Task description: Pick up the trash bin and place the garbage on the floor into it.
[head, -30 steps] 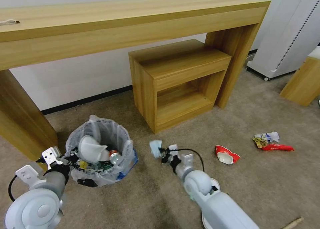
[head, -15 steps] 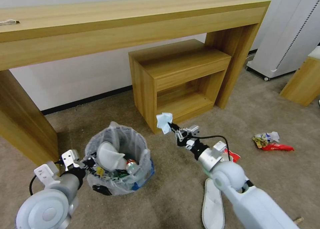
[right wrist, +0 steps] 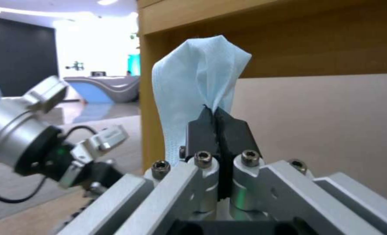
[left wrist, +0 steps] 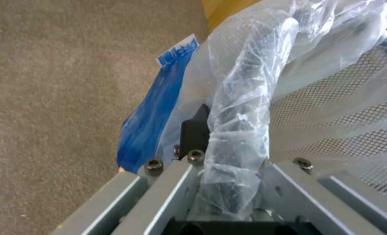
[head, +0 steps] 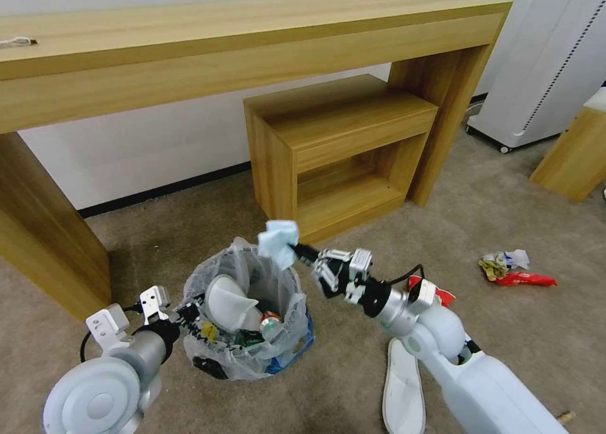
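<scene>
1. Now the right gripper point(head: 297, 253) pinches the light-blue mask point(head: 278, 239), its fingers point(right wrist: 222, 130) pressed shut on a fold of the cloth, which stands up above them
2. A second ago this gripper was lower, near the floor point(head: 517, 345) to the right of the trash bin point(head: 249, 320); since then it has lifted the mask and swung it left, so the mask now hangs over the far right rim of the bin
3. Meanwhile the left gripper point(head: 186, 313) holds the bin by its near left rim; its fingers point(left wrist: 195, 132) are clamped on the rim through a bunched roll of the clear plastic bag point(left wrist: 241, 114)
4. Over the same second the bin has travelled right and nearer, carried by the left arm toward the mask
5. Inside the bin lie a white slipper point(head: 228, 302), a can point(head: 270, 323) and other small litter
6. Judging by this, the mask is almost placed: it seems to need only a release over the opening, though it sits close to the rim and could snag on the bag edge
7. Still on the floor are another white slipper point(head: 401, 383) at the near right, a red-white crushed cup point(head: 442, 292) partly behind the right arm, a red wrapper point(head: 524, 278) with crumpled paper point(head: 502, 261) farther right, and a wooden stick point(head: 565, 416) at the near right edge
8. Behind stands a long wooden surface point(head: 252, 36) with a small wooden shelf unit point(head: 334, 150) beneath it
</scene>
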Robot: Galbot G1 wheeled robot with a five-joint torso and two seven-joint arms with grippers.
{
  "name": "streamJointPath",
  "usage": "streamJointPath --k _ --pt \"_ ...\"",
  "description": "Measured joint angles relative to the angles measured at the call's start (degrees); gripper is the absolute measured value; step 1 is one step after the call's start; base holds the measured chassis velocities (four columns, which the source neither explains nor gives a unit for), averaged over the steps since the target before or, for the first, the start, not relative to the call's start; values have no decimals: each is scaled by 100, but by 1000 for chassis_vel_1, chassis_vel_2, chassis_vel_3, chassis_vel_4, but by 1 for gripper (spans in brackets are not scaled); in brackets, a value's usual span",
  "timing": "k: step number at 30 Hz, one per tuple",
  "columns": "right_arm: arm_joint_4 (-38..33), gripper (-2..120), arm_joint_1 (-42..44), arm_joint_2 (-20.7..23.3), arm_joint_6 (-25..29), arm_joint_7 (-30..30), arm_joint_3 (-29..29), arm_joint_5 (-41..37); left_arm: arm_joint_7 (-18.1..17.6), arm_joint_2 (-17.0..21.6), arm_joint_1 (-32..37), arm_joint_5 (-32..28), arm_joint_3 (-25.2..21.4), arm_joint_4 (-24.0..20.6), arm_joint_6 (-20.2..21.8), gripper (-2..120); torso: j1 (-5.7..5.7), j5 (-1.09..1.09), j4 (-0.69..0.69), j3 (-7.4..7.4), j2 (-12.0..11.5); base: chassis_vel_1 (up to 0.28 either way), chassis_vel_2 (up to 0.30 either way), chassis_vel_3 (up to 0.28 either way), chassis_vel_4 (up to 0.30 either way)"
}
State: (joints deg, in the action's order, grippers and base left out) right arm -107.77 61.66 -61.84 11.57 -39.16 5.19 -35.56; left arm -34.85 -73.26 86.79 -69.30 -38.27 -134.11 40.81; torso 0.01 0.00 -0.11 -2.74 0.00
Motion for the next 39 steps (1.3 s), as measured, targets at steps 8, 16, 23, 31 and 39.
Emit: streamJointPath --k 8,16,23,31,39 --pt "154 0 -18 -80 9 -258 -163 131 14 -8 13 -55 -38 -54 2 1 0 0 0 0 0 0 0 0 0" --pt "278 0 -24 -181 9 -339 -243 273 18 -9 23 -134 -45 -139 15 1 0 0 0 0 0 0 0 0 0" --pt "341 4 -39 -230 12 -335 -259 325 22 -17 38 -168 -38 -209 28 1 0 0 0 0 0 0 0 0 0" --pt "359 33 -55 -260 11 -298 -247 326 26 -24 68 -169 -30 -239 30 1 0 0 0 0 0 0 0 0 0" --pt "344 64 -45 -240 25 -247 -131 315 26 -33 83 -167 -39 -275 31 1 0 0 0 0 0 0 0 0 0"
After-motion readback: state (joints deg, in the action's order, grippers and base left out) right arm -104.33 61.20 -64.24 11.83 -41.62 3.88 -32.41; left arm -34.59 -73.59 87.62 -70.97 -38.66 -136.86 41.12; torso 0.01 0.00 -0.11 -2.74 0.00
